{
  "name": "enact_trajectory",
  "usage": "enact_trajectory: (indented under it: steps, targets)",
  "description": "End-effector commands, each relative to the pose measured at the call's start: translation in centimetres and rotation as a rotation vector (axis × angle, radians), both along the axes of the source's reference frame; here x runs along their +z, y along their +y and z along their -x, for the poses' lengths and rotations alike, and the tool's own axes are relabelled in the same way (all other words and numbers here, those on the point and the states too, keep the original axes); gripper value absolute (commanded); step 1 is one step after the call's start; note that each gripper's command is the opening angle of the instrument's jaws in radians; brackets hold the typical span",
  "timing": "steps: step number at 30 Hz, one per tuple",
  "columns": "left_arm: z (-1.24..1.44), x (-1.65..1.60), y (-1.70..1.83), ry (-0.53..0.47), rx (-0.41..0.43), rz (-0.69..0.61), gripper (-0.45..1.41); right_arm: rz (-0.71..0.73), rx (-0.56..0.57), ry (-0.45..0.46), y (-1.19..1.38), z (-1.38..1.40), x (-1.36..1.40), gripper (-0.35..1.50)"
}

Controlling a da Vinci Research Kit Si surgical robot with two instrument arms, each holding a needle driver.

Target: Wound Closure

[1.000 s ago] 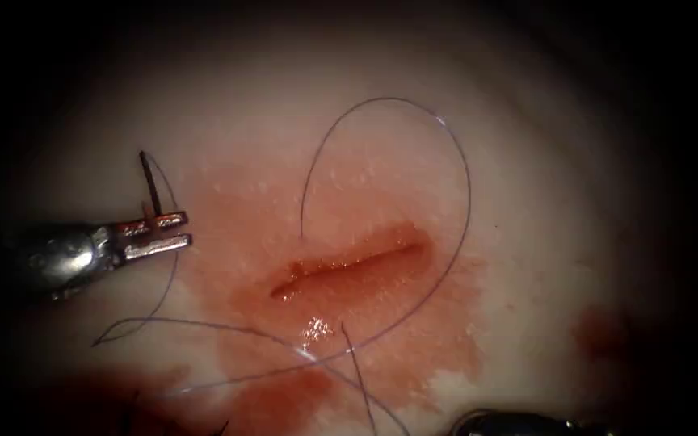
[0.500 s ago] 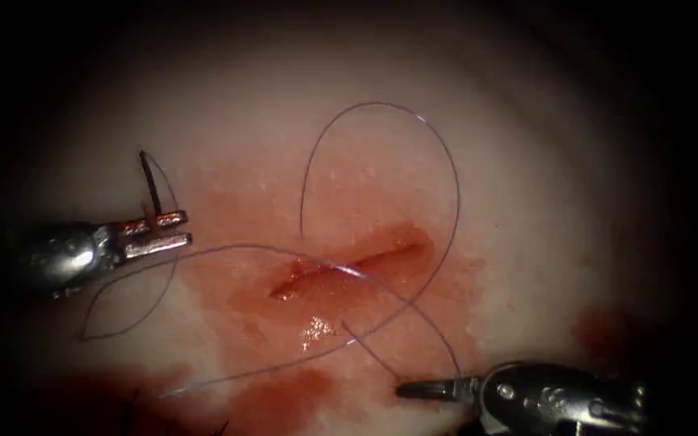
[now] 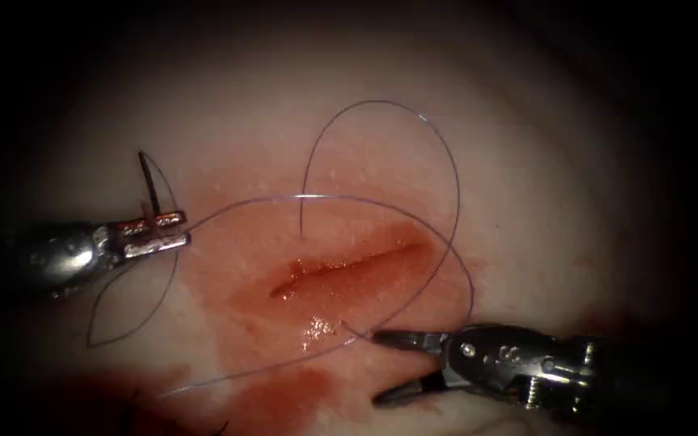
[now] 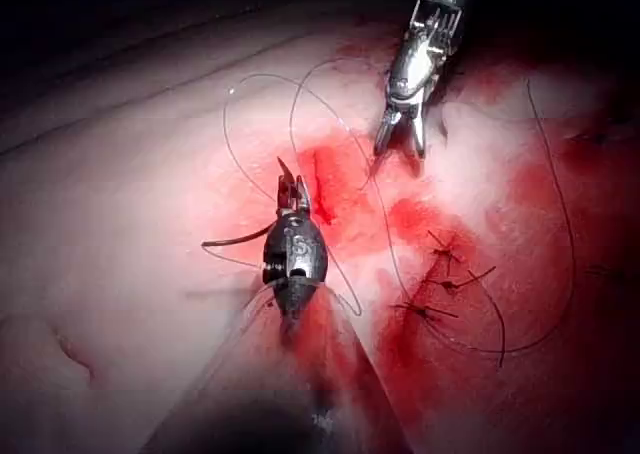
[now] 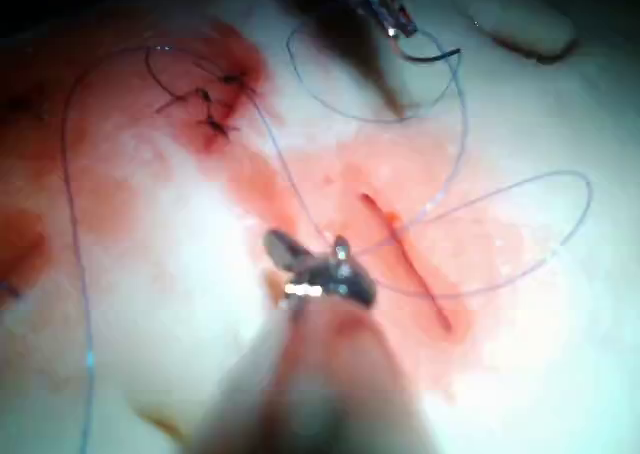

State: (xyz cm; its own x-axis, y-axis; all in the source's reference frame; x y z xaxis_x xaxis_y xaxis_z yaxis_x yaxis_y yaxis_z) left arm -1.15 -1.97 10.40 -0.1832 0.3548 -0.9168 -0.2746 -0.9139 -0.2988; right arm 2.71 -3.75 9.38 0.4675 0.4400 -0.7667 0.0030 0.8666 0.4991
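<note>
The tissue (image 3: 527,161) is pale and glistening, stained with red fluid (image 3: 244,307) around the slanting cut (image 3: 349,262). Left of the cut, the left tool (image 3: 157,234) has its jaws clamped on the needle (image 3: 150,184), which stands free of the tissue. Thread (image 3: 446,153) loops across the cut. The right tool (image 3: 389,363), below the cut, has its jaws apart and holds nothing. Darkness rings the lit field

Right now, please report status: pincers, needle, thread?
Left pincer shut on needle, clear of tissue, left of cut. Right pincer open, empty, below cut. Thread loops over cut.
</note>
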Motion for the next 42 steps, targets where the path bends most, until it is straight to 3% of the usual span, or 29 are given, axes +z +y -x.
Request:
enact_trajectory:
  steps: [1,4,6,7,8,9,10,15,20,26,28,33,34,35,36,38,42]
  targets:
    - [0.05,0.06,-0.01,-0.001,0.001,0.0,-0.45,0.0,0.002,0.002,0.02,-0.09,0.05,0.89]
    - [0.05,0.06,-0.01,-0.002,0.001,0.0,-0.45,-0.002,0.01,0.004,0.05,-0.12,0.08,0.71]
    - [0.04,0.06,-0.01,-0.002,0.002,0.0,-0.45,-0.001,0.019,0.006,0.07,-0.15,0.09,0.46]
    - [0.04,0.06,-0.01,-0.002,0.002,0.0,-0.45,-0.001,0.019,0.006,0.07,-0.15,0.09,0.46]
    - [0.04,0.06,-0.01,-0.002,0.002,0.0,-0.45,-0.002,0.024,0.011,0.08,-0.16,0.09,0.27]
    - [0.04,0.07,-0.01,-0.002,0.002,0.0,-0.45,0.0,0.027,0.009,0.09,-0.17,0.11,-0.13]
    - [0.04,0.07,-0.01,-0.002,0.002,0.0,-0.45,-0.002,0.025,0.01,0.1,-0.17,0.11,-0.35]
    - [0.03,0.07,-0.02,0.0,0.004,-0.001,-0.45,-0.034,0.009,0.02,0.09,-0.06,0.11,-0.35]
    - [0.03,0.06,-0.02,0.0,0.004,-0.001,-0.45,-0.084,-0.016,-0.004,0.01,0.13,-0.06,-0.35]
    - [0.04,0.08,-0.02,0.001,0.004,0.0,-0.45,-0.126,-0.088,0.034,-0.18,0.51,-0.73,-0.35]
    - [0.05,0.08,-0.03,0.004,0.004,0.0,-0.45,-0.167,-0.185,0.079,-0.32,0.6,-1.04,-0.35]
    - [0.05,0.08,-0.03,0.004,0.004,0.001,-0.45,-0.161,-0.224,0.11,-0.48,0.61,-1.27,-0.35]
    - [0.06,0.08,-0.03,0.004,0.004,0.001,-0.45,-0.09,-0.203,0.123,-0.42,0.56,-1.29,-0.35]
    - [0.06,0.08,-0.03,0.004,0.004,0.001,-0.45,-0.077,-0.18,0.117,-0.38,0.54,-1.28,0.12]
    - [0.07,0.08,-0.04,0.005,0.003,0.001,-0.45,-0.029,-0.124,0.098,-0.28,0.53,-1.24,1.01]
    - [0.07,0.08,-0.04,0.005,0.003,0.001,-0.45,0.026,-0.096,0.088,-0.2,0.53,-1.19,1.26]
    - [0.06,0.1,-0.04,0.004,0.004,0.002,-0.45,0.095,-0.016,0.039,0.02,0.57,-0.89,1.35]
